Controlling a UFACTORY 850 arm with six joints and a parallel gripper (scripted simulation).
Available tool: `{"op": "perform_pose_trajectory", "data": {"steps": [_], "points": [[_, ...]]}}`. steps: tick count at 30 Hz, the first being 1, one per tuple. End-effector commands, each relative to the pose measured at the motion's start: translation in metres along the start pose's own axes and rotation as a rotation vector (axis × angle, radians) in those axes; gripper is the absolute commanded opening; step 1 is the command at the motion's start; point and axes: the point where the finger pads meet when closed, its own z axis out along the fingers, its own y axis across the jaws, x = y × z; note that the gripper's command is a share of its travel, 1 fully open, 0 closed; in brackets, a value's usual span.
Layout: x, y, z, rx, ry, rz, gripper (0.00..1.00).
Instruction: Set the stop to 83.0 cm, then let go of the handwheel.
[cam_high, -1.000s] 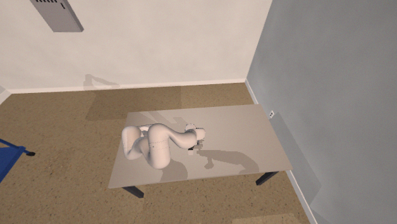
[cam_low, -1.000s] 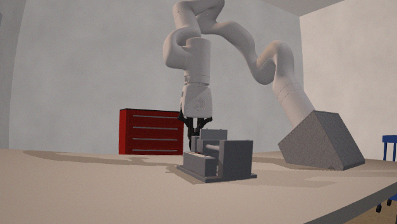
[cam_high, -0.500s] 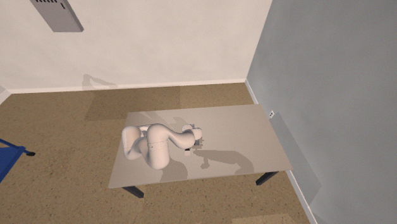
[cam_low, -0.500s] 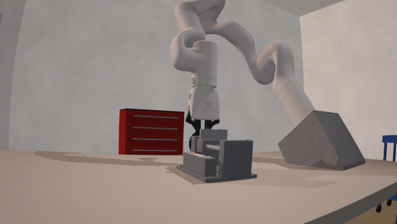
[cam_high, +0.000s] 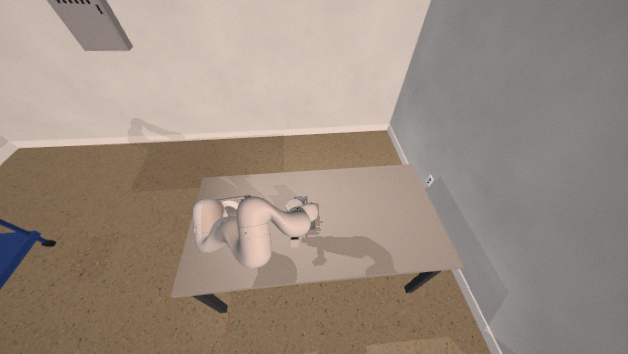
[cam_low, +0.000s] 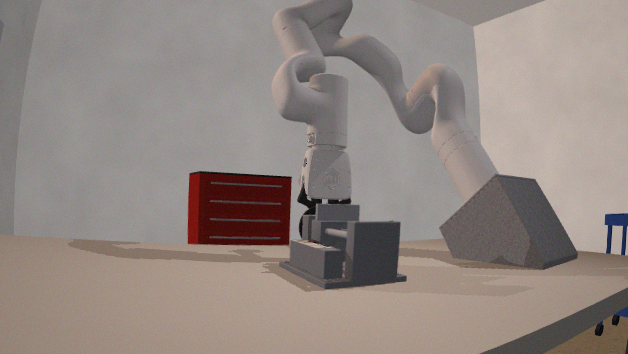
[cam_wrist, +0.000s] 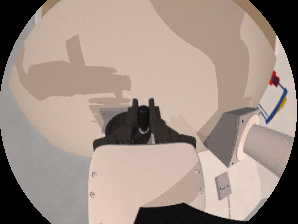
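The stop device (cam_low: 374, 252) (cam_wrist: 106, 113) is a grey block assembly on a thin base plate, with a rod running into its end block. A low scale rail (cam_low: 307, 258) runs along its side, with a small red mark near a carriage block; its reading is too small to tell. The black handwheel (cam_low: 300, 226) (cam_wrist: 116, 121) stands at the device's far end in the exterior view. My gripper (cam_wrist: 143, 105) points down over the handwheel, shut on its dark knob (cam_wrist: 143, 116), which shows between the two fingers. The device hides the fingertips in the exterior view.
The device stands on the table (cam_high: 370, 200) (cam_low: 150, 300). The arm's grey angled base block (cam_low: 505, 225) (cam_wrist: 226, 137) is on the same table. A red drawer cabinet (cam_low: 240, 210) is behind the table, and a blue cart (cam_high: 15, 250) is off to the side.
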Motion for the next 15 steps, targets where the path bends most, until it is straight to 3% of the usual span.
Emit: {"op": "perform_pose_trajectory", "data": {"steps": [1, 15], "points": [[0.0, 0.0, 0.006, 0.002, 0.0, 0.0, 0.06], [0.0, -0.021, 0.03, 0.002, 0.0, 0.0, 0.06]]}}
